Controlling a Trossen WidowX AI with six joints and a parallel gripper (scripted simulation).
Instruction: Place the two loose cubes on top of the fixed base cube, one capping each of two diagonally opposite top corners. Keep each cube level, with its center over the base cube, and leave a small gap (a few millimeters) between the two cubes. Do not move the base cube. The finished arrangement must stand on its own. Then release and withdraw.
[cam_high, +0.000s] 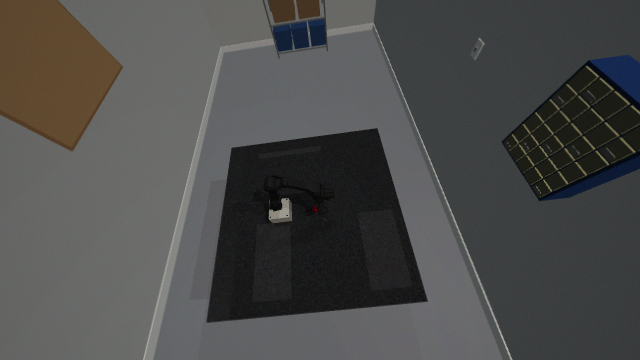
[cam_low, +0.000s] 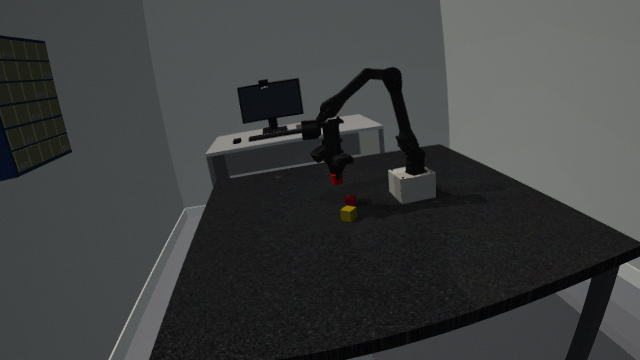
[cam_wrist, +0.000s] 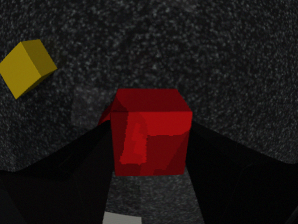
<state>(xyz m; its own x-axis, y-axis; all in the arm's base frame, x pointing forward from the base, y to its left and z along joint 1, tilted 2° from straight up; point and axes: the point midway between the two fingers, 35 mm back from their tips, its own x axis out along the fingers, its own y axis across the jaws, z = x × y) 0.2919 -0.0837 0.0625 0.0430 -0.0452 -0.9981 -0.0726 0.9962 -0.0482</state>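
My gripper (cam_low: 336, 175) (cam_wrist: 148, 128) is shut on a red cube (cam_low: 337, 180) (cam_wrist: 152, 127), held above the table with dark fingers on both sides. A second red cube (cam_low: 350, 200) stands on the table just behind the yellow cube (cam_low: 348, 214) (cam_wrist: 22, 67) in the exterior view. Only a sliver of that second red cube (cam_wrist: 105, 117) shows in the wrist view, behind the held one and the left finger. The yellow cube has nothing on top. In the top view the arm hides the yellow cube, and a small red patch shows; I cannot tell which red cube it is.
The white robot base block (cam_high: 280, 211) (cam_low: 419, 186) (cam_wrist: 122, 219) stands on the dark table (cam_high: 325, 270) (cam_low: 400, 280). A desk (cam_low: 218, 145) with a monitor (cam_low: 270, 101) stands beyond the table.
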